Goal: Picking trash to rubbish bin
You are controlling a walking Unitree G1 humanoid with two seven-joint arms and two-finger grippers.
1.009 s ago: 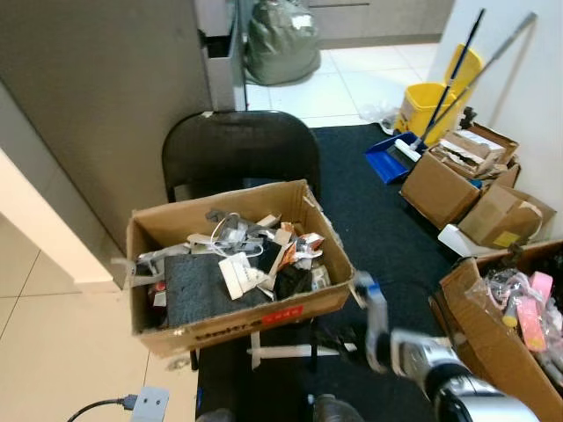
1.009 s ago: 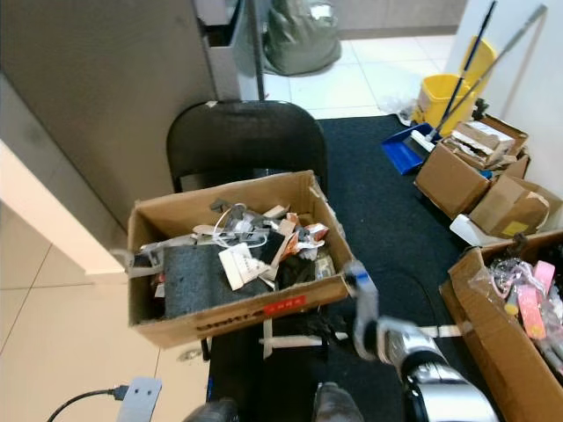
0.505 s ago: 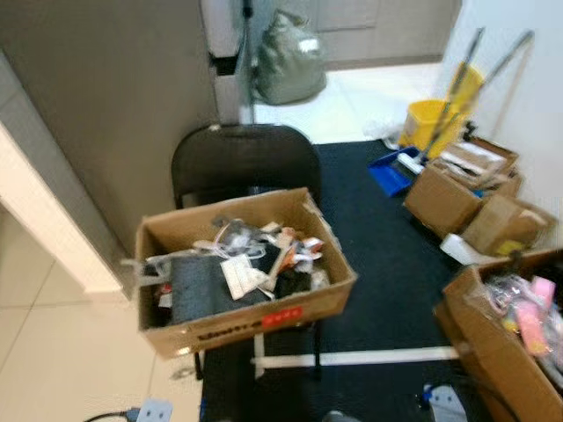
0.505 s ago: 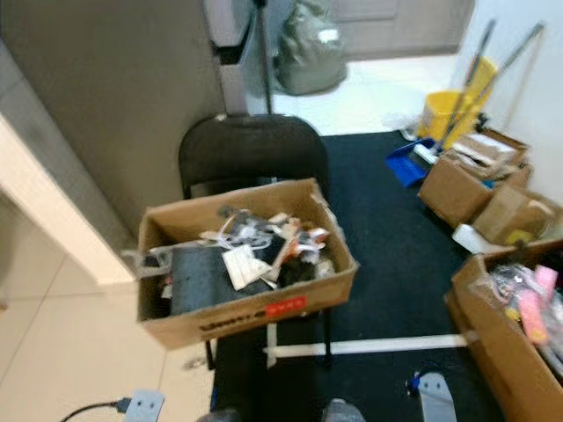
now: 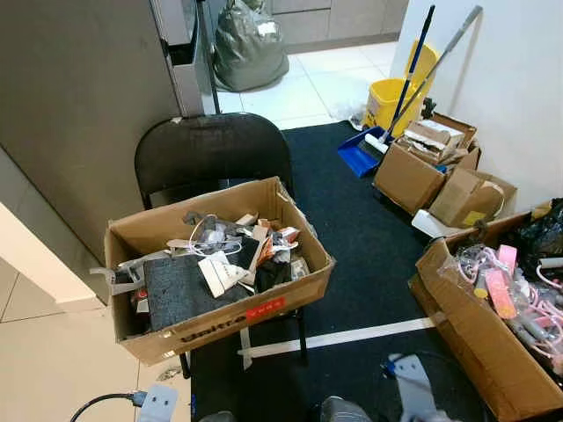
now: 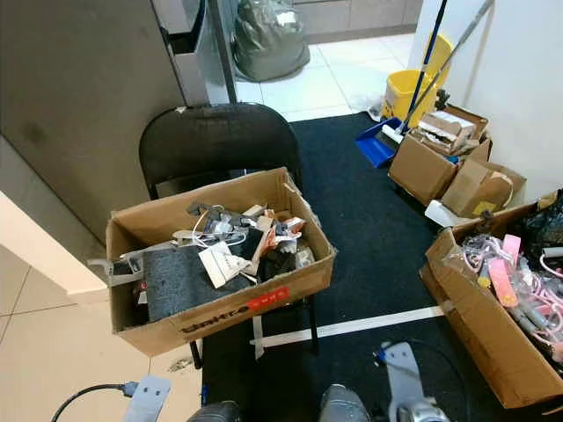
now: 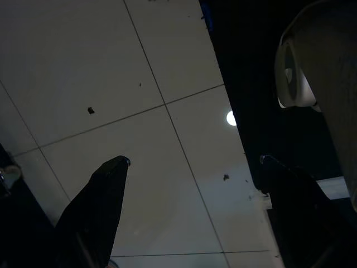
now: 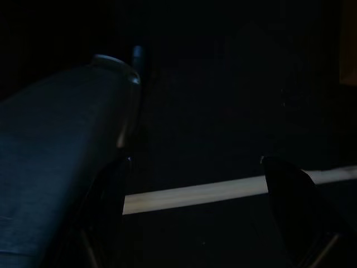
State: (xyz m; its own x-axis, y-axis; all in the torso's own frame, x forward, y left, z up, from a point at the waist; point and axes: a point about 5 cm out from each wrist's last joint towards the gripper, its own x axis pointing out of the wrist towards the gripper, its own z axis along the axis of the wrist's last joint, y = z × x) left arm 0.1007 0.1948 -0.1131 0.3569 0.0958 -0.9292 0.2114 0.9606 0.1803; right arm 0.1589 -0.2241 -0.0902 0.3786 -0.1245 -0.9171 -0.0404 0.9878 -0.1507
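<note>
1. Sitting heaped in the open cardboard box [image 5: 215, 268] at centre frame: mixed trash [image 5: 224, 259] of paper scraps, wrappers, white cord and a dark grey pad [image 5: 180, 288], with the box resting on the seat of a black folding chair [image 5: 211, 154] and overhanging its front edge.
2. Hanging low at 5 o'clock of the box, near the bottom edge of the head views: the right tool [image 8: 195, 184], fingers spread apart and grasping nothing, pointing down at dark carpet crossed by a pale tape line [image 8: 223, 191].
3. Hanging idle at 7 o'clock: the left tool [image 7: 192, 190], likewise spread and empty, facing pale floor tiles [image 7: 111, 84].
4. Standing at 3 to 4 o'clock: a second carton [image 5: 479, 338] stuffed with pink and clear packaging; lying beyond at 1 o'clock, smaller boxes [image 5: 422, 167], a blue dustpan [image 5: 356, 156] and a yellow mop bucket [image 5: 396, 97].
5. Resting at 12 o'clock on the far tiles: a full grey-green rubbish sack [image 5: 249, 44]; no obvious bin visible, so possibly risking carrying trash to the wrong container.
6. Risking a tip: pressing down on the overhanging front edge of the box, probably levering it off the seat and spilling everything.
7. Risking a snag: pulling the tangled cord, likely dragging neighbouring scraps out onto the carpet.
8. Risking a snag: catching the cable and plug [image 5: 149, 403] attached to the left tool at 7 o'clock.
</note>
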